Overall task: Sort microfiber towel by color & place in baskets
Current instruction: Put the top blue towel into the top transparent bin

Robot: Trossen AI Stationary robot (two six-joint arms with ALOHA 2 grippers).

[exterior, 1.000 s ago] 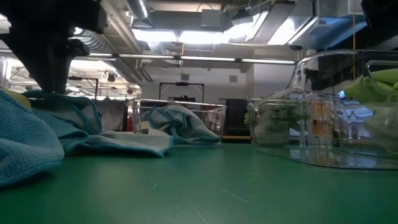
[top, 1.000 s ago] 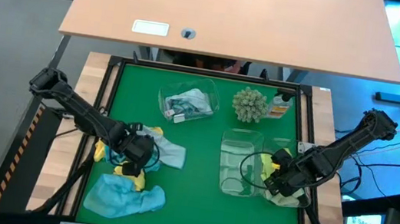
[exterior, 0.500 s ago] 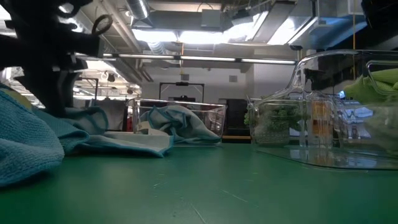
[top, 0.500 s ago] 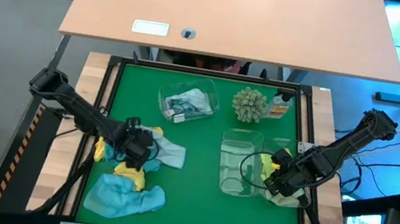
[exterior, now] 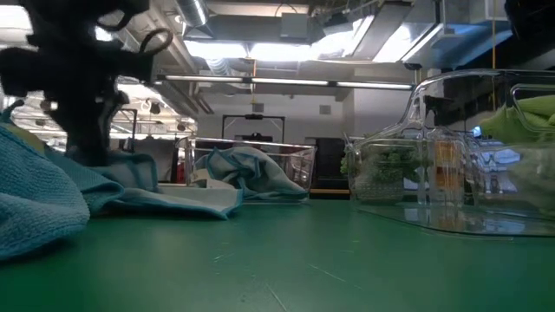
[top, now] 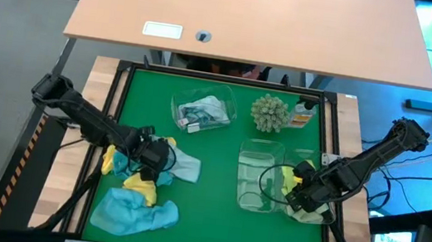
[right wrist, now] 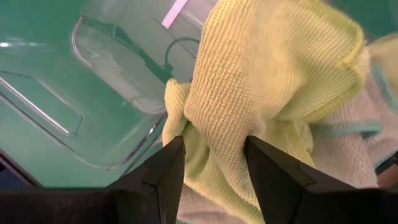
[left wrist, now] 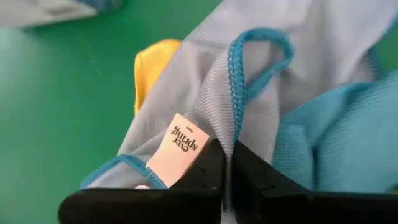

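A heap of microfiber towels lies at the table's left: a yellow one (top: 139,181), a pale grey-blue one (top: 183,165) and a light blue one (top: 133,212). My left gripper (top: 154,156) stands over the heap, shut on the pale grey-blue towel (left wrist: 249,81). At the right, my right gripper (top: 304,193) is over a clear basket (top: 314,214), its fingers closed on a lime green towel (right wrist: 267,74). An empty basket (top: 258,177) stands beside it. A third basket (top: 201,112) at the far middle holds a pale towel. My left gripper pinches a fold of the pale grey-blue towel (left wrist: 219,118) between its two fingers, right beside the white label (left wrist: 185,148) and the teal hem. The fingers come from above; the rest of the towel lies on the heap. My right gripper holds a thick bunch of the lime green towel (right wrist: 214,140) between its two fingers (right wrist: 163,171), which stand wide apart with the cloth filling the gap. It comes from above. The towel's lower part lies in the basket on another pale towel (right wrist: 348,155).
A spiky grey-green ball (top: 268,113) and a small orange-capped bottle (top: 303,114) stand at the far right of the green mat. A black frame (top: 120,83) edges the mat. Bare mat lies in the near middle (top: 211,221).
My left gripper has gone a little toward the table's far edge over the heap of towels. The right arm has kept still.
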